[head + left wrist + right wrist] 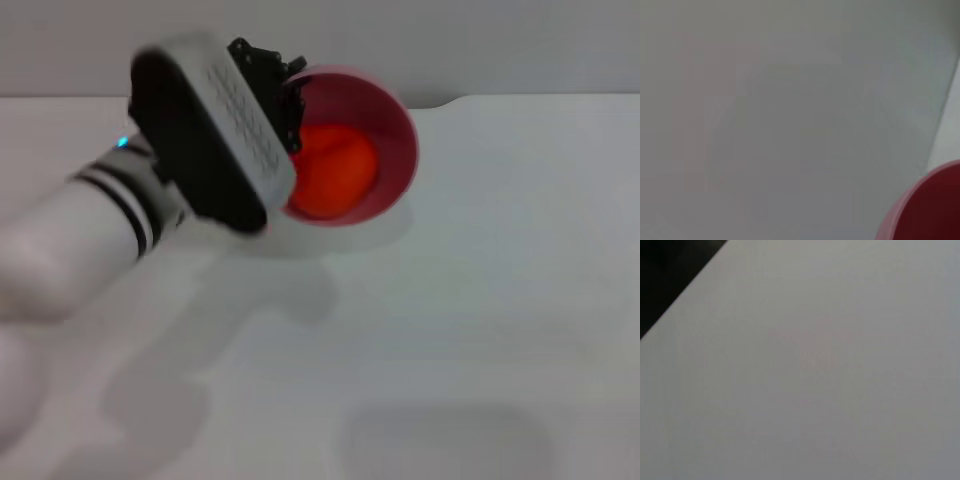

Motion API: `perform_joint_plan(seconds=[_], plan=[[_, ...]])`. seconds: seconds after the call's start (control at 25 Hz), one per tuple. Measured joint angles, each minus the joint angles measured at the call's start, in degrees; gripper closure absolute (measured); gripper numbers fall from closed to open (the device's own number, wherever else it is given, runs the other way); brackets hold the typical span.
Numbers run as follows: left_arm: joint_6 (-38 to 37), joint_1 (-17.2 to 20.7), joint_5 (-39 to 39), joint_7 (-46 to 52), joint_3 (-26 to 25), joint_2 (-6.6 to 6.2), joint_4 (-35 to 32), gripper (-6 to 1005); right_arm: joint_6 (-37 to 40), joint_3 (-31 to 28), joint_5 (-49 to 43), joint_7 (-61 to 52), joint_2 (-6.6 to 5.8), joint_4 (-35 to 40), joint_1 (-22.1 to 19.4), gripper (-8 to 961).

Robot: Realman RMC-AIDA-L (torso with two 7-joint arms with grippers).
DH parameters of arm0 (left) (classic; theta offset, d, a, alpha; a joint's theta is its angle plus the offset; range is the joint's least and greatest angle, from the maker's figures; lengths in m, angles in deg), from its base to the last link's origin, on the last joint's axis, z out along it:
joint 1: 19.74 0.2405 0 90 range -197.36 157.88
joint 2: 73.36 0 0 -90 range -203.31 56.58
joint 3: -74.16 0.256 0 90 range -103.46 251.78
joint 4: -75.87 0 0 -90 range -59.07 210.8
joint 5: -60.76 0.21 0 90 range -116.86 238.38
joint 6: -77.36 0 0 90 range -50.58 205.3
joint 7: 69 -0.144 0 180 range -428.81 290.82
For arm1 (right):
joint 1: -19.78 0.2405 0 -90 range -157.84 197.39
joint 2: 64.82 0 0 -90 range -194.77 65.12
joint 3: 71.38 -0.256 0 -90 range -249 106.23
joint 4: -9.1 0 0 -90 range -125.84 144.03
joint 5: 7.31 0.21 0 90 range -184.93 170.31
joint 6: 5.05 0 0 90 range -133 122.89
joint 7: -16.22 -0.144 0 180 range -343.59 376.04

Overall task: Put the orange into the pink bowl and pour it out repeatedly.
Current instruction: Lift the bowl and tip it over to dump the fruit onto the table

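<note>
Pink bowl tilted in the left claw, orange not yet poured out.

The white table (480, 330) is seen spread below and in front of the left claw (288, 95), which is raised above it at the end of the white left arm (90, 225). The round, deep, glossy pink plastic bowl (398, 130) is gripped at its near rim by that claw and is tipped on its side, mouth turned toward the head camera. The small, roundish, bright orange-red toy orange (335, 170) is held inside the bowl, just beyond the fingers. Loading is judged done; the pour is under way but unfinished, and further rounds are left. The right claw is not shown, so its state cannot be told.
</note>
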Motion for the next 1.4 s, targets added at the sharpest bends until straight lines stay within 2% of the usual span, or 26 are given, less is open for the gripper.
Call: perform_joint_plan(seconds=[0.04, 0.08, 0.16, 0.28, 0.32, 0.84, 1.12, 1.4], plan=[[0.0, 0.0, 0.0, 0.0, 0.0, 0.0, 0.0, 956, 0.47, -0.08, 0.01, -0.06, 0.0, -0.03, -0.1, 235], [7.32, 1.96, -0.05, -4.24, 2.51, 0.03, 1.49, 956, 1.03, -0.15, 0.02, -0.09, 0.01, -0.05, -0.17, 235], [15.73, 3.17, -0.28, -9.07, 5.25, 0.13, 4.22, 956, 2.06, -0.37, 0.03, -0.11, 0.04, -0.09, -0.27, 235], [18.22, 3.31, -0.35, -10.49, 6.03, 0.18, 5.27, 956, 2.89, -0.49, 0.05, -0.13, 0.06, -0.16, -0.18, 236], [21.21, 3.35, -0.45, -11.94, 7.04, 0.31, 6.41, 956, 3.14, -0.49, 0.06, -0.17, 0.06, -0.16, -0.08, 236], [24.15, 2.38, -1.06, -11.53, 7.76, 0.31, 7.27, 955, 4.89, 0.07, -0.34, -0.36, 0.13, -1.53, 1.76, 241], [32.51, 2.1, -1.22, -12.16, 9.83, 0.27, 10.15, 956, 4.9, 0.05, -0.5, -0.38, 0.13, -1.66, 2.41, 250], [33.92, 1.64, -1.36, -11.81, 10.44, 0.33, 11.17, 956, 4.98, 0.73, -0.56, -0.38, 0.13, -1.68, 2.8, 258]])
